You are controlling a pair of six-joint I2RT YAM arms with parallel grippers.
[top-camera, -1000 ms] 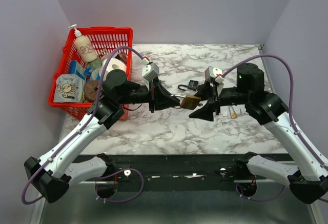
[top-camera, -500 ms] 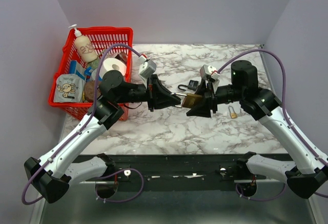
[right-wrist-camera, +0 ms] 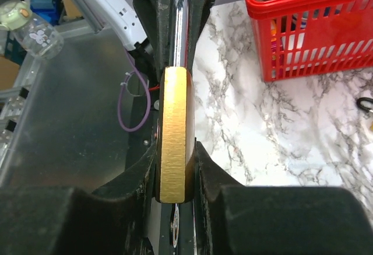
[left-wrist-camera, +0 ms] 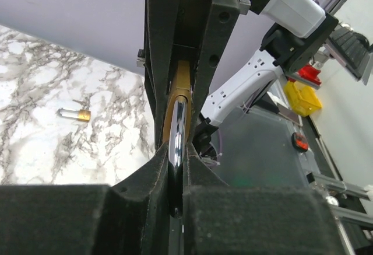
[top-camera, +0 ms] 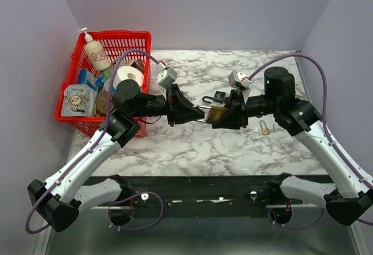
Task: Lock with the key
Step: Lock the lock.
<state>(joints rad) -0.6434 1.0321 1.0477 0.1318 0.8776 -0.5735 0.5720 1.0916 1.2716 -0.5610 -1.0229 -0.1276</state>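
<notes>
Marble table: L gripper pinches padlock shackle, R gripper clamps its body.

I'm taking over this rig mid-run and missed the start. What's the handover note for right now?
Left gripper: jaws shut on the padlock shackle.
Right gripper: jaws shut on the brass body; padlock held in the air between the arms.
On the table: a brass-and-silver piece right of the grippers and a black piece with a ring behind them.
Done: padlock gripped by both.
Left, likely: turn the key, already in the padlock.
</notes>
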